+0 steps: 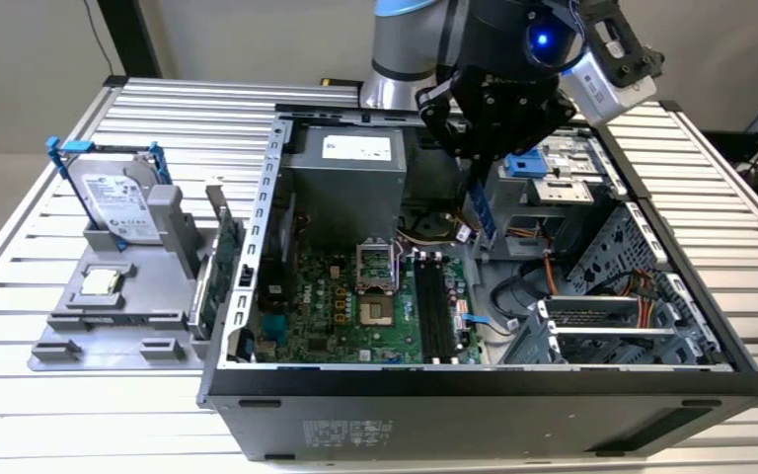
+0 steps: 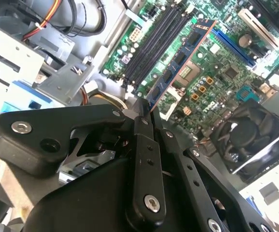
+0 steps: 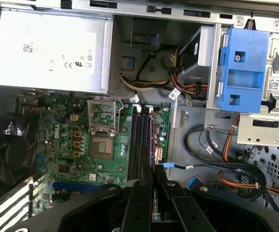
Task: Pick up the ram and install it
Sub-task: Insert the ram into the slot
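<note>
The gripper (image 2: 148, 111) is clamped tight on 1 end of the ram (image 2: 180, 60). The ram hangs over the green motherboard (image 1: 333, 306) inside the open computer case (image 1: 485, 405), close to the black slots (image 1: 434, 301) but not in them. In the exterior view this is the upper middle of the frame. The case sits on a table (image 1: 90, 434).

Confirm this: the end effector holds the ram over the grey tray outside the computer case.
Wrong place. The end effector holds the ram inside the open case, above the motherboard near its black slots, not over the grey tray. The second wrist view shows it.
</note>
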`<state>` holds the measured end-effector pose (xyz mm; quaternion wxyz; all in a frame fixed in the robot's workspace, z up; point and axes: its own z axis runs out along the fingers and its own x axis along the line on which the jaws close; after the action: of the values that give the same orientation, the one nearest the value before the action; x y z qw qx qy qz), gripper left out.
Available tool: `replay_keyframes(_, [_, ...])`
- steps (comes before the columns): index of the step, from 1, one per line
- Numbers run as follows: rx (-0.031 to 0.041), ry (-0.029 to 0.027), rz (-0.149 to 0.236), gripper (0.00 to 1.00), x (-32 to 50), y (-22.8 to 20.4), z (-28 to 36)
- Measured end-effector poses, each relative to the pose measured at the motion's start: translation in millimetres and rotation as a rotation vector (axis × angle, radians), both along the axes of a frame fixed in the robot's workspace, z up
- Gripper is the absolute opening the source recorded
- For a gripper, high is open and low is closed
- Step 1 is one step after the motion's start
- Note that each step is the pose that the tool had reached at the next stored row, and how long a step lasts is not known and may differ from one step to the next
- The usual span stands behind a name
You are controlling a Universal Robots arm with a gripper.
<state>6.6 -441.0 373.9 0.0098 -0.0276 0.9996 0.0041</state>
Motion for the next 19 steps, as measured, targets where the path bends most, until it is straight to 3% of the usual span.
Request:
replay_keyframes(4, [0.0000, 0.0003, 0.000, 0.00, 2.9, 0.0, -6.1])
replay_keyframes(11, [0.0003, 0.0002, 0.000, 0.00, 3.1, 0.0, -8.2])
replay_keyframes(19, [-0.0017, 0.0003, 0.000, 0.00, 3.9, 0.3, -19.3])
